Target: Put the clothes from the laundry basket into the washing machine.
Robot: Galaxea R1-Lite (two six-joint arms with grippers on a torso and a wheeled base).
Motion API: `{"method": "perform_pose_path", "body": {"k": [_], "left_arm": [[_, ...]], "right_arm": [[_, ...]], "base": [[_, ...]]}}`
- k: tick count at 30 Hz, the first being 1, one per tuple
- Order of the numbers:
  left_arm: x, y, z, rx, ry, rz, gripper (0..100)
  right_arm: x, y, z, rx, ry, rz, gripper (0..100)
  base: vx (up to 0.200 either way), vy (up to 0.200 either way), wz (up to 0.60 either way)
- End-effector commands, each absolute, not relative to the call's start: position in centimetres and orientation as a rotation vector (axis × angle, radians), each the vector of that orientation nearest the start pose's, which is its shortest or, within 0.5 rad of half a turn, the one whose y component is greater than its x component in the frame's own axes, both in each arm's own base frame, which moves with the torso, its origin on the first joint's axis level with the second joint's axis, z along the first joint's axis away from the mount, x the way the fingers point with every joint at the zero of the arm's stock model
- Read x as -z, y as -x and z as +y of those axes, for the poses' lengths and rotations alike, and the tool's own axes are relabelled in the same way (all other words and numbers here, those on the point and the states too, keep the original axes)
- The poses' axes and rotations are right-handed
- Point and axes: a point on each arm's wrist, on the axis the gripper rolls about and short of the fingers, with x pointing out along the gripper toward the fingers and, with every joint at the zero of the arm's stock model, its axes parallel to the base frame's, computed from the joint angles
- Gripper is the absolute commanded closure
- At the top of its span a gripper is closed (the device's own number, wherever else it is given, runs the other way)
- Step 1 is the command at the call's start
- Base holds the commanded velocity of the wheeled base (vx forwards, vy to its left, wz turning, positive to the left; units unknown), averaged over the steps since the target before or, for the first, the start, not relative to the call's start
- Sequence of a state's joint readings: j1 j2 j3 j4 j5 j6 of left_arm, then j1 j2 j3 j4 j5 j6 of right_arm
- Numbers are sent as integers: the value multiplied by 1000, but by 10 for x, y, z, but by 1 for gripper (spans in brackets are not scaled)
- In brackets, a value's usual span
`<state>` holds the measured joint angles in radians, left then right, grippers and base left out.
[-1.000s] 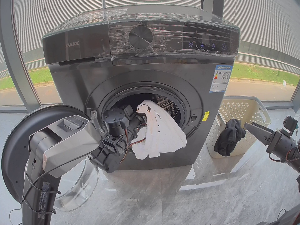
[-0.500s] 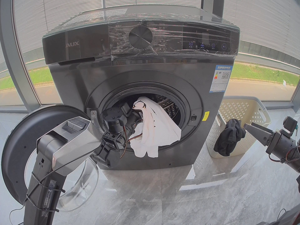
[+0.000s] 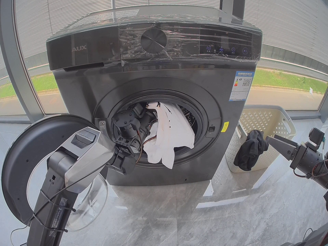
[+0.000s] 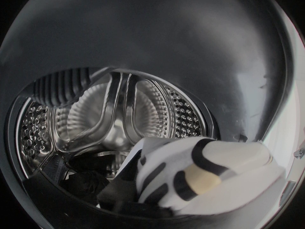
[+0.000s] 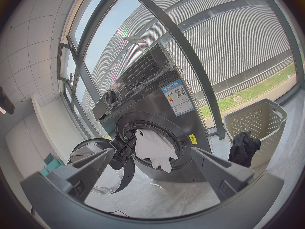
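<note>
Clamping white shirt [image 3: 171,130] in left gripper [image 3: 148,113], fingers closed on cloth, at drum mouth of washing machine [image 3: 153,76], centre of frame, with shirt tail hanging out over lower rim of opening. Holding right gripper [image 3: 271,138] at right edge, fingers spread wide, tips pointing toward basket. Showing black garment [image 3: 251,149] draped over front rim of laundry basket [image 3: 270,117], right of machine; door [image 3: 20,168] swung open at lower left.
</note>
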<state>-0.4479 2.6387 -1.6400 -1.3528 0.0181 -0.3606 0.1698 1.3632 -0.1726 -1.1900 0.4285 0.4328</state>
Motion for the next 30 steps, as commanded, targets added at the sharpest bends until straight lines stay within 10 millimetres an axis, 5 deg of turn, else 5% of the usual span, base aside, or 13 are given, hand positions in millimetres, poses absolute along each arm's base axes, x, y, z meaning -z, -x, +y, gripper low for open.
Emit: {"method": "perform_pose_path", "body": {"k": [1,8,17,30], "left_arm": [[-74,-471,-226,489,440,-298,100],[-74,-476,-223,481,444,-317,100],[-67,-492,-191,404,431,-321,100],[-87,-490,-195,427,440,-378,100]], "right_arm": [[-159,-170,38,-585,-420,130,0],[-159,-170,38,-585,-420,132,0],[-158,-170,38,-586,-420,135,0],[-157,-172,38,-584,-422,144,0]], "base": [[0,0,0],[0,0,0],[0,0,0],[0,0,0]]}}
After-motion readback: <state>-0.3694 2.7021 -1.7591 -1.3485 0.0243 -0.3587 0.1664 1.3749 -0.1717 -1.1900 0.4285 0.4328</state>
